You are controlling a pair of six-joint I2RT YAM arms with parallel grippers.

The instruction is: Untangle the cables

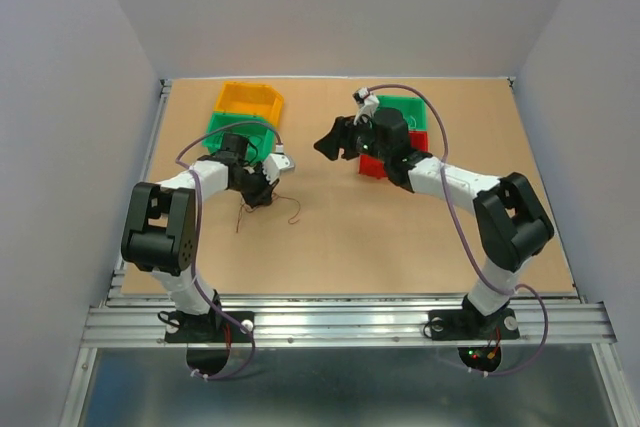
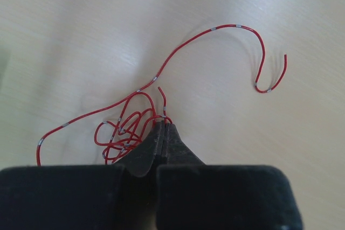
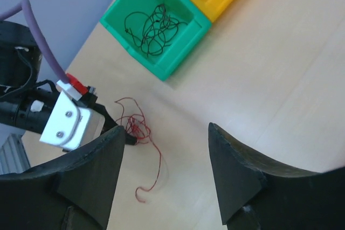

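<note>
Tan table (image 1: pixel 400 247) between grey walls (image 1: pixel 60 97) bears cables (image 2: pixel 128 127).

Your left arm (image 1: pixel 160 227) and right arm (image 1: pixel 515 217) have white links and chunky black joint housings, each trailing a thick purple cable (image 3: pixel 43 47). Your left gripper (image 2: pixel 163 133) and right gripper (image 3: pixel 167 171) are matte black.

Overhead camera faces down over the table (image 1: pixel 400 237); both wrist cameras share the red cables (image 2: pixel 129 127), left nearest.
</note>
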